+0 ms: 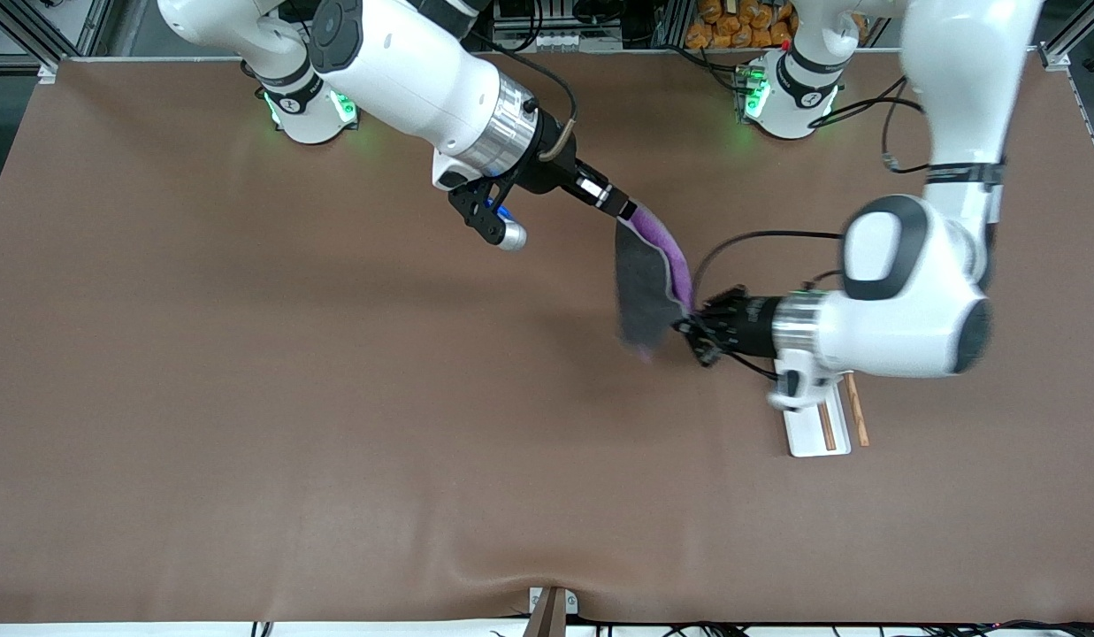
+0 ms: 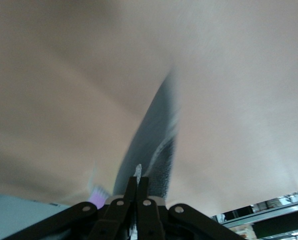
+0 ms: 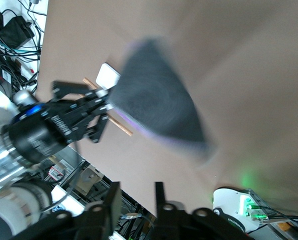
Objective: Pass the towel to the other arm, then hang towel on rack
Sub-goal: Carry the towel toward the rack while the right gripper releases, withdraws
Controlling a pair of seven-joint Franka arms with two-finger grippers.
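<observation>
Above table (image 1: pixel 246 398): towel (image 1: pixel 644 292) between pincers.

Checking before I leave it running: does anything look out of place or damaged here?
Nothing spilled or damaged. The towel hangs above the table: left tool shut on its lower edge, right tool open at its top corner. The rack sits flat under the left arm.

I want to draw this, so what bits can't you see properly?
- Rack: front view, the left arm's wrist covers its end nearer the robots.
- Towel: blurred in the right wrist view, stitching lost.
- Left gripper, shut on the towel above the table: front view, fingertips buried in cloth.
- Right gripper, over the table at the towel's top: contact too small to judge.
</observation>
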